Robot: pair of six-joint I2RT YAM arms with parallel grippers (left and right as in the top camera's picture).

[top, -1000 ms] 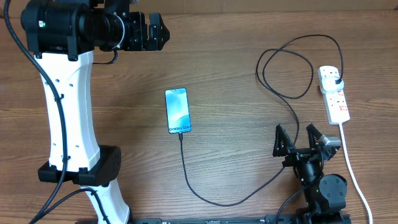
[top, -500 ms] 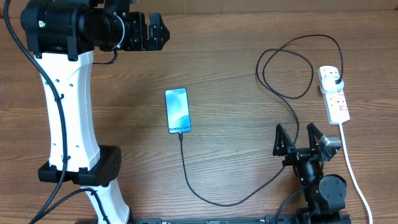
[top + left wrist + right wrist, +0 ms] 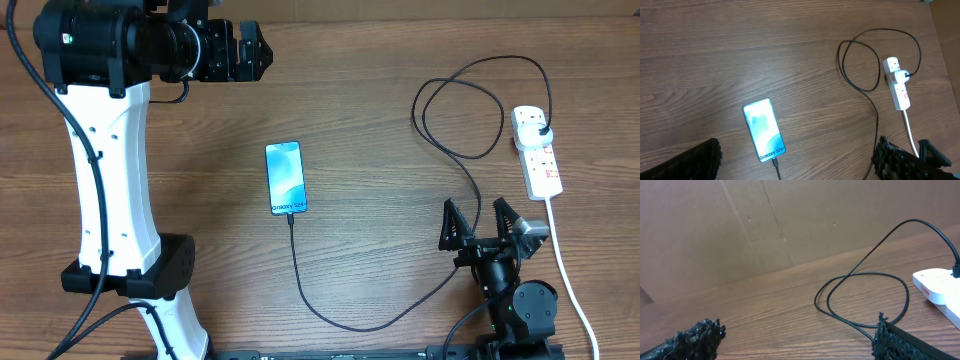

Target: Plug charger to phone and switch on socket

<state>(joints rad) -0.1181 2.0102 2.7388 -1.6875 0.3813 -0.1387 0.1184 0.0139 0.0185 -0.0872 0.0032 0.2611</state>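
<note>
We found the thin black charger cable (image 3: pixel 292 240) joined to the slim blue-screened phone (image 3: pixel 285 178) and white power strip (image 3: pixel 541 165); switching-on unconfirmed; left pincer (image 3: pixel 250 50) and right pincer (image 3: pixel 472 208) spread.

The phone (image 3: pixel 764 131) lies screen-up at lower centre-left on the wooden table (image 3: pixel 715 60), the charger (image 3: pixel 876 125) meeting its lower end and looping up to the socket (image 3: pixel 896 90) at right, the left gripper's (image 3: pixel 799 155) fingers (image 3: pixel 702 160) spread wide.
</note>
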